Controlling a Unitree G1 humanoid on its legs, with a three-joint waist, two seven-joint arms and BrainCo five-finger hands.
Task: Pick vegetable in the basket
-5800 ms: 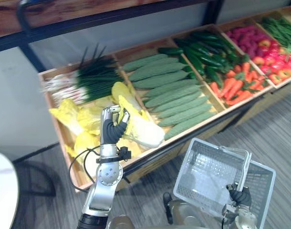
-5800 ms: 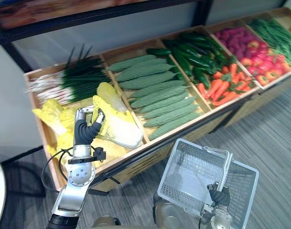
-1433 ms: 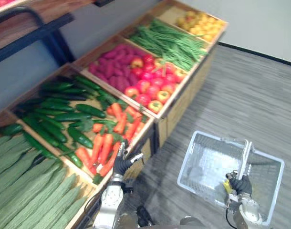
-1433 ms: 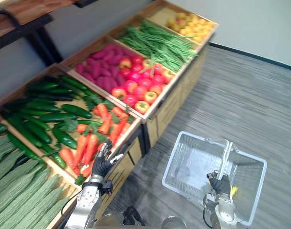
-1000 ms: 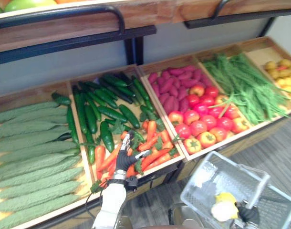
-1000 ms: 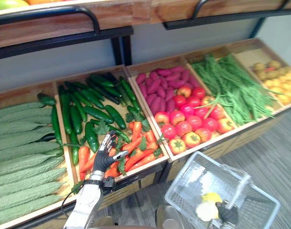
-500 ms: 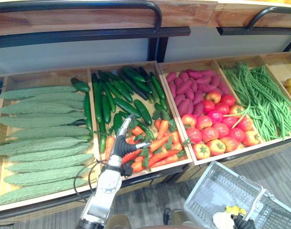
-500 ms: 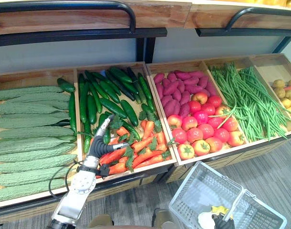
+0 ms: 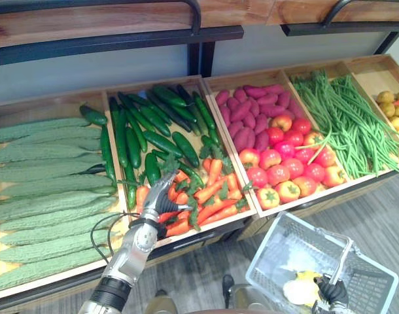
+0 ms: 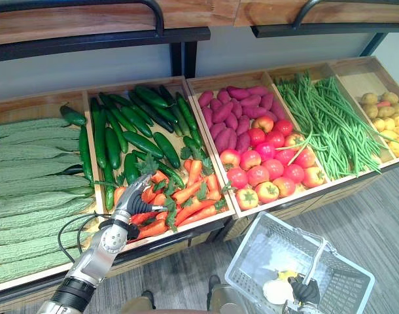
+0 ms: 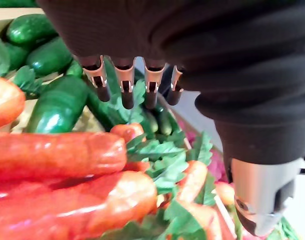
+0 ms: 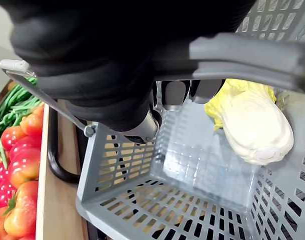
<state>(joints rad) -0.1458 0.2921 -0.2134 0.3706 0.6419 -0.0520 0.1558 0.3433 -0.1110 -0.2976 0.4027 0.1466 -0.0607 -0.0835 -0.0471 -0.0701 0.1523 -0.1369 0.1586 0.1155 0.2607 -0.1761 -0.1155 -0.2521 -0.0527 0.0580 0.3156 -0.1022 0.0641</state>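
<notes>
Grey striped carpet (image 9: 382, 216) runs under the rig, and nearest me my right hand (image 9: 331, 292) has its fingers curled round the handle of a grey plastic mesh basket (image 10: 252, 255), with a pale yellow-white cabbage (image 12: 252, 127) lying inside. Further out, my left hand (image 9: 159, 199) sits low over the orange carrots (image 9: 216, 210) at the front of a long wooden produce stand (image 9: 317, 198). Its fingers are straight and loosely spread, gripping nothing, and dark green cucumbers (image 9: 160, 140) lie behind.

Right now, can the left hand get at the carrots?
Probably yes: the left hand is open just above the carrots, and nothing lies between them except their leafy tops.
</notes>
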